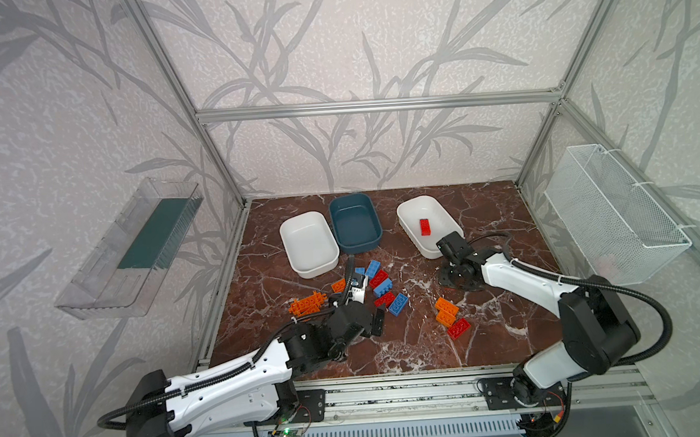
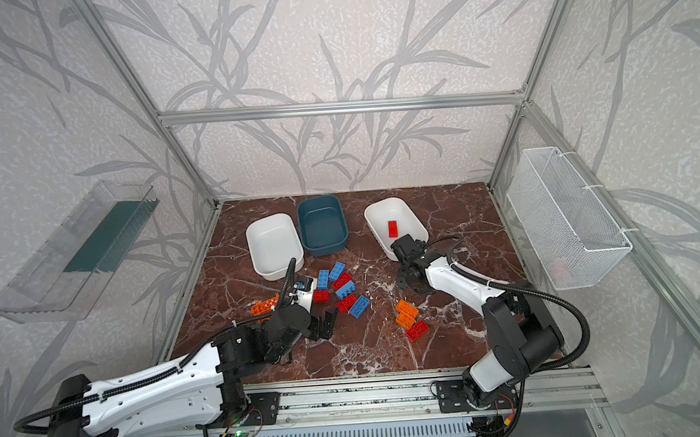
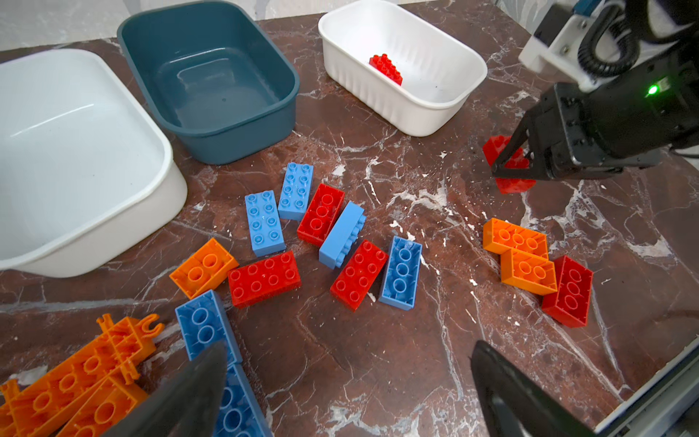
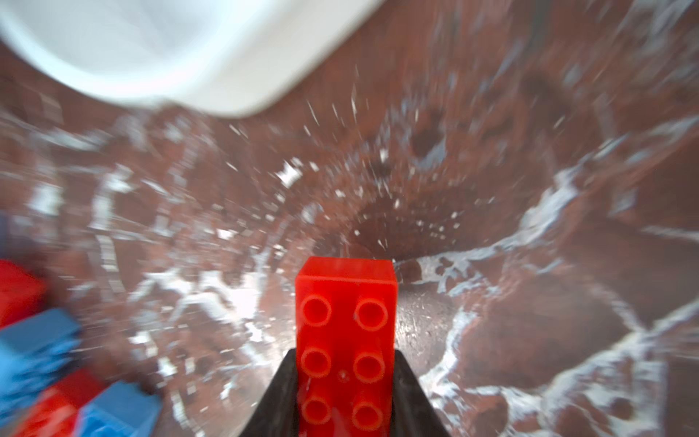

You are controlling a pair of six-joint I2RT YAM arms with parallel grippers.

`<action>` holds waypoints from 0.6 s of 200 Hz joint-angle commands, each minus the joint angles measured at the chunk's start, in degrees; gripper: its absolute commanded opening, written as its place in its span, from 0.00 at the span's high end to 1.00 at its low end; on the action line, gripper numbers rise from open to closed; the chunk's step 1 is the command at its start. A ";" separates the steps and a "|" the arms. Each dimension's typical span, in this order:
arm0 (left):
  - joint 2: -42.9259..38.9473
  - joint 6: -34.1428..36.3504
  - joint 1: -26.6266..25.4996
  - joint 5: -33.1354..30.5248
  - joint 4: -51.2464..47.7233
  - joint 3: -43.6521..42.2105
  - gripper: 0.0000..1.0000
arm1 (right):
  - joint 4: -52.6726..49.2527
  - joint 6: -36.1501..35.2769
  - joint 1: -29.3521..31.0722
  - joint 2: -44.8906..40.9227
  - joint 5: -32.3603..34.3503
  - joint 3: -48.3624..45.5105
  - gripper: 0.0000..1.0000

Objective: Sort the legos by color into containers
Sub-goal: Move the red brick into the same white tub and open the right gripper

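My right gripper (image 4: 346,357) is shut on a red lego (image 4: 346,295), low over the marble beside the right white tub (image 1: 406,212); the left wrist view shows the same grip (image 3: 508,162). That tub holds one red brick (image 1: 425,226). The teal tub (image 1: 358,249) and the left white tub (image 1: 315,272) are empty. Blue and red legos (image 1: 384,288) lie mixed in the middle, orange ones (image 1: 308,304) at the left, two orange (image 1: 446,311) and a red (image 1: 458,328) at the right. My left gripper (image 1: 377,322) hangs open near the central pile, nothing between its fingers (image 3: 204,382).
A clear plastic tray (image 1: 129,249) hangs on the left wall and a white wire basket (image 1: 614,216) on the right wall. Aluminium frame posts border the marble table (image 1: 423,348). The right wrist view is blurred.
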 commanded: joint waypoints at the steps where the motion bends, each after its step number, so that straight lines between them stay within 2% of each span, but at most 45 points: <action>1: 2.82 2.95 0.19 -1.32 0.18 3.83 0.01 | -3.53 -5.59 0.13 -3.40 4.57 5.30 0.74; 14: 4.93 4.41 0.57 -0.86 0.67 5.67 0.01 | -1.41 -9.33 -0.34 -3.43 4.58 7.65 0.73; 34: 8.11 6.06 1.67 0.15 1.02 8.43 0.01 | -2.41 -12.94 -2.65 1.03 4.13 15.22 0.73; 63: 11.96 6.84 4.90 2.64 1.14 11.64 0.01 | -3.25 -17.96 -5.82 13.13 1.33 27.60 0.73; 95: 13.88 5.23 10.28 6.55 0.84 13.70 0.01 | -4.71 -19.98 -9.47 25.48 -1.58 38.54 0.73; 120: 14.13 4.90 12.65 6.64 0.76 14.05 0.01 | -6.46 -20.61 -11.61 33.39 -5.01 45.00 0.72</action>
